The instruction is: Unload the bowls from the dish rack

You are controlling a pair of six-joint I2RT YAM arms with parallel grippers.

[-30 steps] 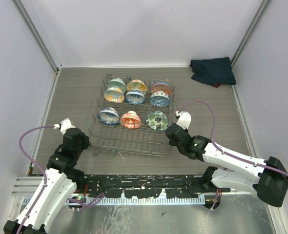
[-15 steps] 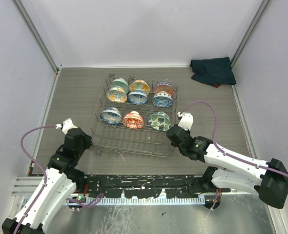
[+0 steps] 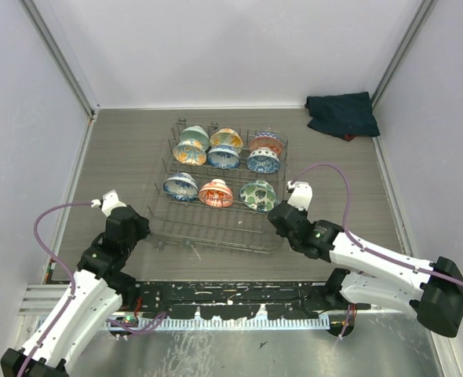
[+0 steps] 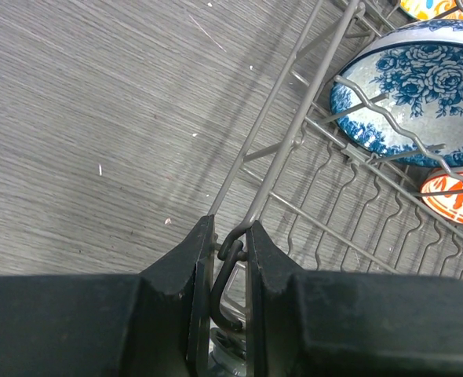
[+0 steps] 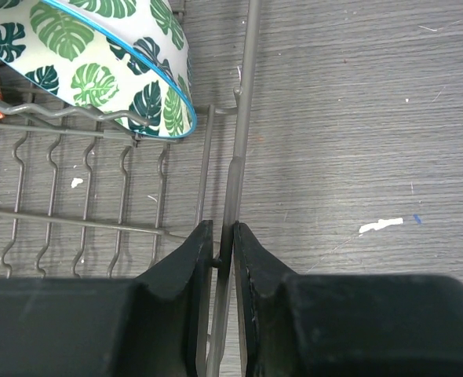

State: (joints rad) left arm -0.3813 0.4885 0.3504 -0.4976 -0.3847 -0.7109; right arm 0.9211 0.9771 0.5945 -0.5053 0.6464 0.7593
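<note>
The grey wire dish rack (image 3: 216,229) sits mid-table with several patterned bowls standing in it: a blue one (image 3: 180,185), an orange one (image 3: 215,192) and a green-leaf one (image 3: 257,194) in the near row, more behind. My left gripper (image 3: 137,228) is shut on a wire loop at the rack's near left corner (image 4: 277,167), and the blue rose bowl (image 4: 420,94) lies just beyond it. My right gripper (image 3: 277,216) is shut on the rim wire of the rack's right side (image 5: 242,118), next to the green-leaf bowl (image 5: 98,71).
A dark folded cloth (image 3: 342,115) lies at the back right corner. White walls with metal posts close the table on three sides. Bare grey tabletop lies left of the rack (image 3: 114,165) and right of it (image 3: 333,181).
The rack with its bowls has slid a little to the right, both grippers moving with it and keeping their hold.
</note>
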